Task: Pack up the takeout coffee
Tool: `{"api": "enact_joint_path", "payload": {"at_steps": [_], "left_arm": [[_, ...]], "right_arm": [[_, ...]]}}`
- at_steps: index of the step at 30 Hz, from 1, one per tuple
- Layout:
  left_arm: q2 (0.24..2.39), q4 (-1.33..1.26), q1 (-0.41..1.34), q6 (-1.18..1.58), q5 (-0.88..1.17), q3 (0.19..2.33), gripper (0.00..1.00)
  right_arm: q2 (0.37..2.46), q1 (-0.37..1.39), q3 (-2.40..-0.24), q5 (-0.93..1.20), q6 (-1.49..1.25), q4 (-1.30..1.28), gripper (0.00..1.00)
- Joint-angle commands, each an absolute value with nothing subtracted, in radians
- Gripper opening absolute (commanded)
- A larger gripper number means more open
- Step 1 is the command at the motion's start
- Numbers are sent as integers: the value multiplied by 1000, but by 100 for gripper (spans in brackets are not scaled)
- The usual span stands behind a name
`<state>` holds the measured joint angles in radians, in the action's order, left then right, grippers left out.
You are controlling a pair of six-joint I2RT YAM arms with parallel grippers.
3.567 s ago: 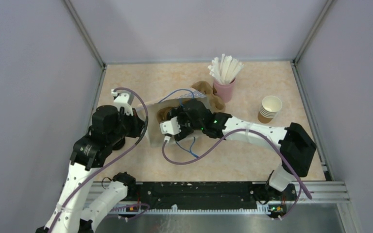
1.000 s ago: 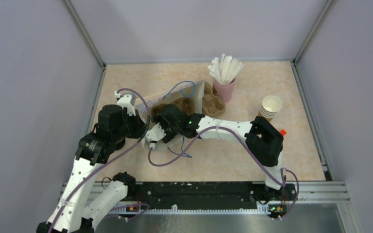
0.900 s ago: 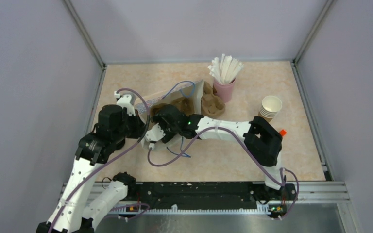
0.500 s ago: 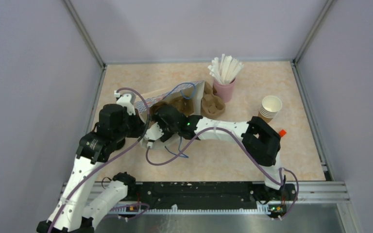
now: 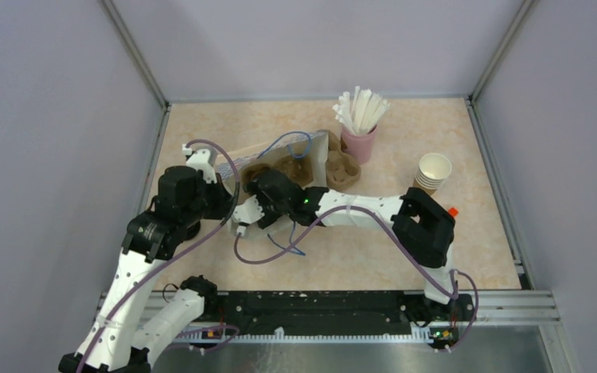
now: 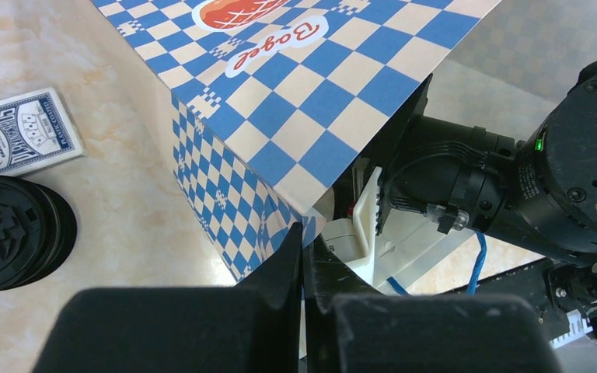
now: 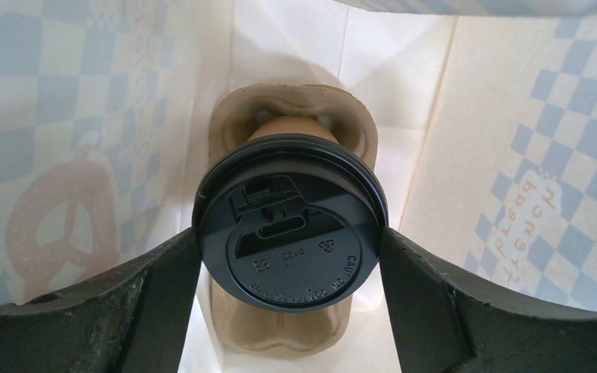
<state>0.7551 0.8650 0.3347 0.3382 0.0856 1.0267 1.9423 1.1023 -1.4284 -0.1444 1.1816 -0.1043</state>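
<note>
The takeout coffee (image 7: 289, 221), a brown cup with a black lid, sits in a pulp carrier (image 7: 280, 342) inside the blue-checked paper bag (image 6: 311, 101). My right gripper (image 7: 289, 241) reaches into the bag with both fingers against the lid's rim. In the top view the bag (image 5: 242, 165) lies at centre left and my right gripper hides the cup. My left gripper (image 6: 303, 237) is shut on the bag's mouth edge, beside the right wrist (image 6: 505, 179).
A stack of black lids (image 6: 8, 233) and a card deck (image 6: 19, 128) lie left of the bag. A second pulp carrier (image 5: 340, 167), the pink cup of straws (image 5: 359, 140) and a stack of lidless cups (image 5: 432, 175) stand at the back right.
Since 3.6 s ago my right arm has moved left into the bag with the cup, and the bag has shifted. In the last half second almost nothing moved.
</note>
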Motion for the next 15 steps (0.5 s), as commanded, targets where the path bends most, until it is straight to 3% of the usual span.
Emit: {"api": "enact_joint_path", "payload": {"at_steps": [1,15], "left_arm": [[743,849,344,360,140,1068,0],[723,860,343,366,128,1049,0]], "right_arm": [[1856,1103,-1401,-129,1110,-40,80],[1778,1090,-1335,-78,1079,-15,86]]}}
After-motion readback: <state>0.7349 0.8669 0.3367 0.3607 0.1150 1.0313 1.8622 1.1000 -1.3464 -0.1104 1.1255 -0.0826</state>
